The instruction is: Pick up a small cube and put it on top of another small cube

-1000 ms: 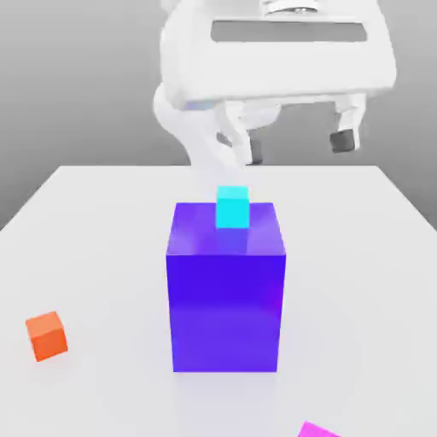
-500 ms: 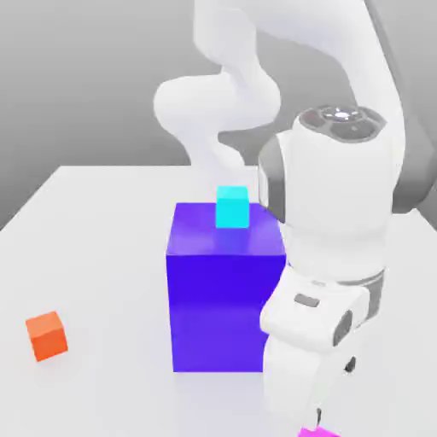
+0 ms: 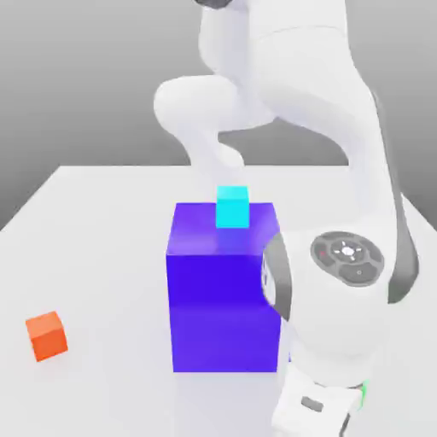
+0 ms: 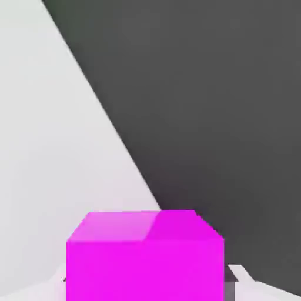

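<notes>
**Down low beside the block, pink cube right under my camera**

My arm (image 3: 341,273) is the biggest thing in the exterior view. It rises from the far side of the table (image 3: 102,222), loops high and folds down at 4 o'clock of the blue block (image 3: 224,299). The wrist overlaps the block's near corner on that side. My gripper (image 3: 320,416) hangs low at the view's lower edge, cut off there.

The block stands upright at mid-table. The hand view shows the pink cube (image 4: 144,258) very close, lying flat on the white table near its edge, with dark floor past the edge. How my jaws stand I cannot tell.

The cyan cube (image 3: 232,207) sits on the block's top, toward its 12 o'clock edge. The orange cube (image 3: 46,335) lies on the table at 8 o'clock of the block, well apart from it.
</notes>
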